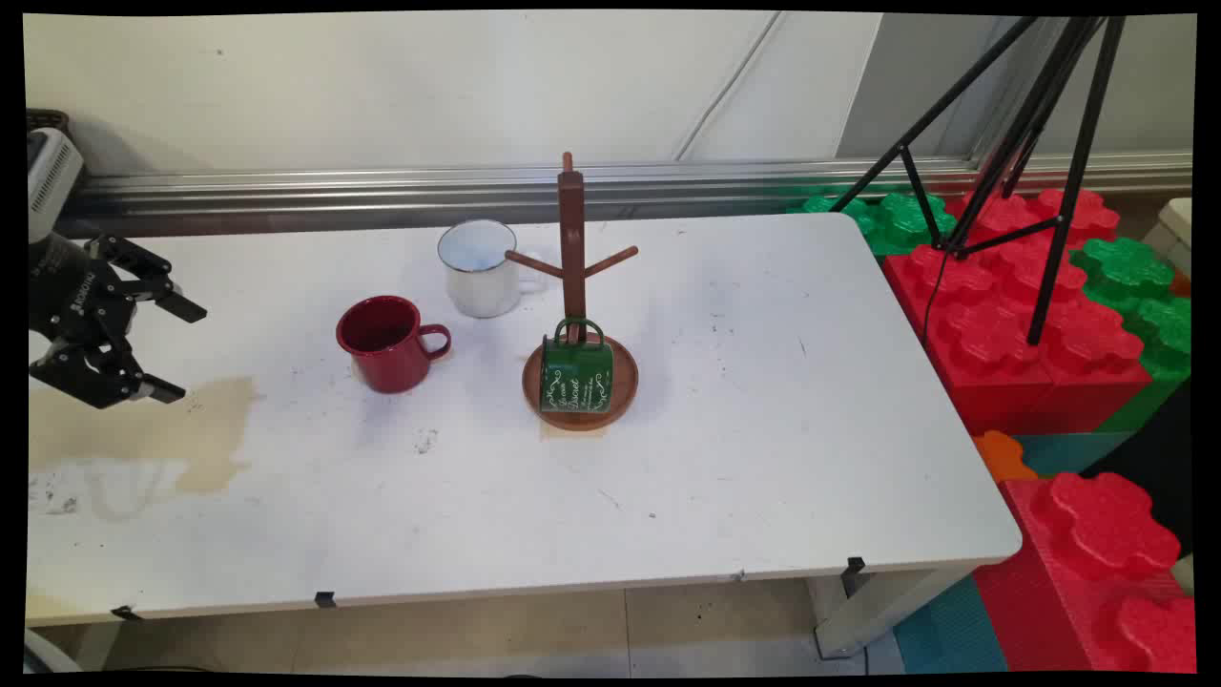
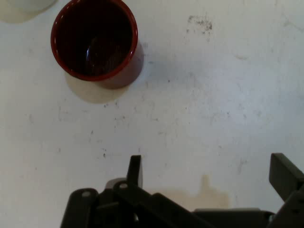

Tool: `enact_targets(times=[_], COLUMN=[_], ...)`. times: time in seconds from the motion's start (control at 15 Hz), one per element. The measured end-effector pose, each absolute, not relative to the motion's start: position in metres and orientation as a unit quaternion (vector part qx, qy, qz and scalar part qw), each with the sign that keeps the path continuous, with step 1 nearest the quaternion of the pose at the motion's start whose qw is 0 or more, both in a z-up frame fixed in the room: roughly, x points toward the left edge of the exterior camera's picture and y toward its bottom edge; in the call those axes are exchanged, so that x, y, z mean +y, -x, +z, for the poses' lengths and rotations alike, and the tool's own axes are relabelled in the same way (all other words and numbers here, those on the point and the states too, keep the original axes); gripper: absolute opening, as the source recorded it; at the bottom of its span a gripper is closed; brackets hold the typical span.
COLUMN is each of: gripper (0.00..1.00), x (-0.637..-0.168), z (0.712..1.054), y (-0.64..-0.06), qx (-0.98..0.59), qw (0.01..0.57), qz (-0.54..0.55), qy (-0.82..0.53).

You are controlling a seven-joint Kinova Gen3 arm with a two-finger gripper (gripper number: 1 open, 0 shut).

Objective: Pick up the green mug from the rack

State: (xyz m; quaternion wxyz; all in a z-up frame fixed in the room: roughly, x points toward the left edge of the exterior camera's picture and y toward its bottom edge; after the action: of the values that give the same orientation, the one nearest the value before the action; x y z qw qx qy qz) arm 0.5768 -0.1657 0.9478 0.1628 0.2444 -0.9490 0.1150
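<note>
Above the worktop (image 1: 668, 458), the gripper (image 1: 181, 348) has its jaws spread wide, empty; ahead of them stands the red mug (image 2: 95, 42), its handle seemingly hidden in the hand view.

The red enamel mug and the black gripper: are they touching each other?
Apart. In the main view, bare white table lies between the open black gripper and the red enamel mug; the hand view shows the gap too.
</note>
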Motion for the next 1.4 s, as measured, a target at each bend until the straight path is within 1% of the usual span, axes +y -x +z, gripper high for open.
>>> enact_targets(times=[0.4,0.87,1.13,1.4], gripper=[1.00,1.00,1.00,1.00], x=[-0.170,-0.187,-0.199,-0.208], z=[0.954,0.959,0.947,0.924], y=[-0.563,-0.522,-0.492,-0.464], qx=[-0.943,-0.930,-0.921,-0.915], qw=[0.186,0.231,0.259,0.279], qz=[0.122,0.121,0.111,0.100], qy=[-0.249,-0.259,-0.268,-0.273])
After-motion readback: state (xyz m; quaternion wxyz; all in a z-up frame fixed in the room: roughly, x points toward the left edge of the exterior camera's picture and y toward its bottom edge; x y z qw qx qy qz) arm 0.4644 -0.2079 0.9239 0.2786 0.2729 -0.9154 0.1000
